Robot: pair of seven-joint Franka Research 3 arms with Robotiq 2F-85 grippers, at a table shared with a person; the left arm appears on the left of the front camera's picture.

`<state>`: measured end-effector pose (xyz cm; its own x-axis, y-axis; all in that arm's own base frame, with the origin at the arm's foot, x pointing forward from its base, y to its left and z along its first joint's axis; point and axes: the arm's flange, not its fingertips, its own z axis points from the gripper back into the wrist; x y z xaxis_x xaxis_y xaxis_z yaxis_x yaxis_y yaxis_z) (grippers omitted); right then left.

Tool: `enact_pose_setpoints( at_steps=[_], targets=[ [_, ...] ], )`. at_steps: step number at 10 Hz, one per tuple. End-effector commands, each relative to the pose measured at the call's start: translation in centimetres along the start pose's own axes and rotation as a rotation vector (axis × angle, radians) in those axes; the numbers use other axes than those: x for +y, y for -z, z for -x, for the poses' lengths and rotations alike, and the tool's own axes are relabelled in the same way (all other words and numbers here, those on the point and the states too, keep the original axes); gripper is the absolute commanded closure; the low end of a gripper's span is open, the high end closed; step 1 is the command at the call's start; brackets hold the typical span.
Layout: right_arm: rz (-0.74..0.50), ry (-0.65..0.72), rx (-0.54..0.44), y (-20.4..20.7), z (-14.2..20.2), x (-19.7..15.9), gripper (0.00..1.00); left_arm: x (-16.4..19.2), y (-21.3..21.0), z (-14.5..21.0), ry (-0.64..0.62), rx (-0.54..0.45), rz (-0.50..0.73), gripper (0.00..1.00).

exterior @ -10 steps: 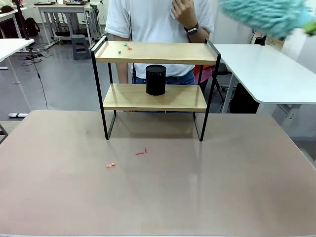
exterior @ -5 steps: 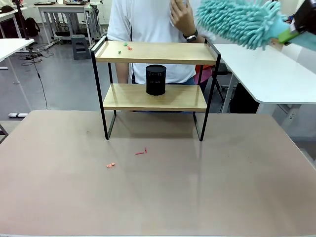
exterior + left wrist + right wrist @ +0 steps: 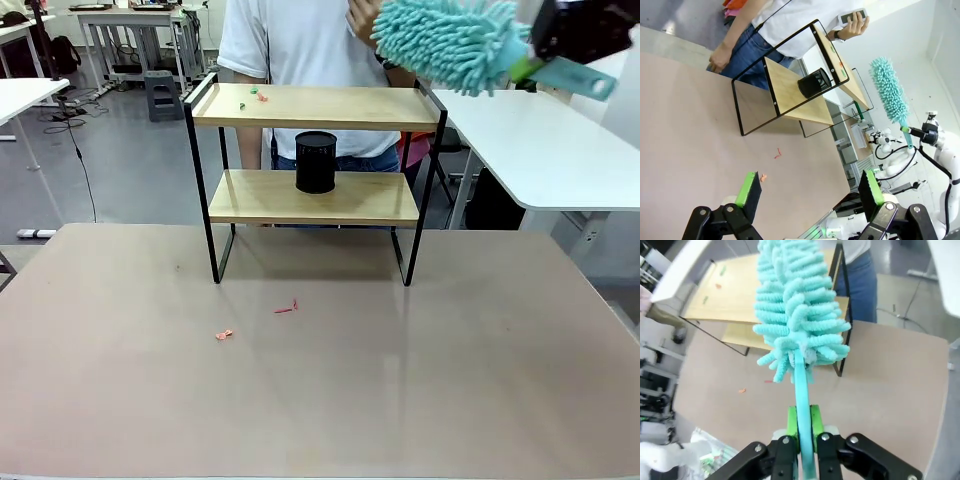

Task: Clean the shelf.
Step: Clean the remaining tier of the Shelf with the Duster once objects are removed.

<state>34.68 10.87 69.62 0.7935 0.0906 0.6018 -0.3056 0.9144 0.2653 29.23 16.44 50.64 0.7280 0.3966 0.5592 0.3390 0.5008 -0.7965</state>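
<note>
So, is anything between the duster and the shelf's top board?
Nothing visible. The right tool holds the fluffy teal duster in open air up by the right end of the black-framed two-tier wooden shelf; small scraps lie at its top board's left end.

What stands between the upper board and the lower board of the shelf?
A black cylindrical container stands on the lower board, below the upper board. The rest of that space is bare. The front view shows this.

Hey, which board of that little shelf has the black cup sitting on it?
The lower board: the black cup stands on it near the middle. The upper board carries small red and green scraps toward its left end.
</note>
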Motion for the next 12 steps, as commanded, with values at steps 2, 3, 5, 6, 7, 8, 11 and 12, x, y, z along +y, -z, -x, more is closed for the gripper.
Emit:
enact_pose_setpoints(
  at_steps=[2, 3, 5, 6, 7, 8, 11, 12],
  targets=[
    [0.059, 0.015, 0.041, 3.1, -4.8, 2.2, 0.87, -0.2, 0.3, 0.1, 0.016, -0.021, 0.02, 0.0],
    [0.079, 0.034, 0.036, 4.5, -5.6, 2.7, 0.87, -0.2, 0.3, 0.1, 0.016, -0.021, 0.02, 0.0],
    [0.091, 0.046, 0.025, 7.2, -6.7, 3.8, 0.87, -0.2, 0.3, 0.1, 0.016, -0.021, 0.02, 0.0],
    [0.071, 0.034, 0.052, 8.4, -7.0, 4.5, 0.87, -0.2, 0.3, 0.1, 0.016, -0.021, 0.02, 0.0],
    [0.052, 0.013, 0.067, 9.7, -7.4, 5.6, 0.87, -0.2, 0.3, 0.1, 0.016, -0.021, 0.02, 0.0],
    [0.037, -0.012, 0.085, 10.7, -7.9, 6.7, 0.87, -0.2, 0.3, 0.1, 0.016, -0.021, 0.02, 0.0],
    [-0.044, -0.094, 0.144, 13.3, -9.6, 10.3, 0.87, -0.2, 0.3, 0.1, 0.016, -0.021, 0.02, 0.0],
    [-0.071, -0.125, 0.178, 14.1, -9.9, 11.3, 0.87, -0.2, 0.3, 0.1, 0.016, -0.021, 0.02, 0.0]
  ],
)
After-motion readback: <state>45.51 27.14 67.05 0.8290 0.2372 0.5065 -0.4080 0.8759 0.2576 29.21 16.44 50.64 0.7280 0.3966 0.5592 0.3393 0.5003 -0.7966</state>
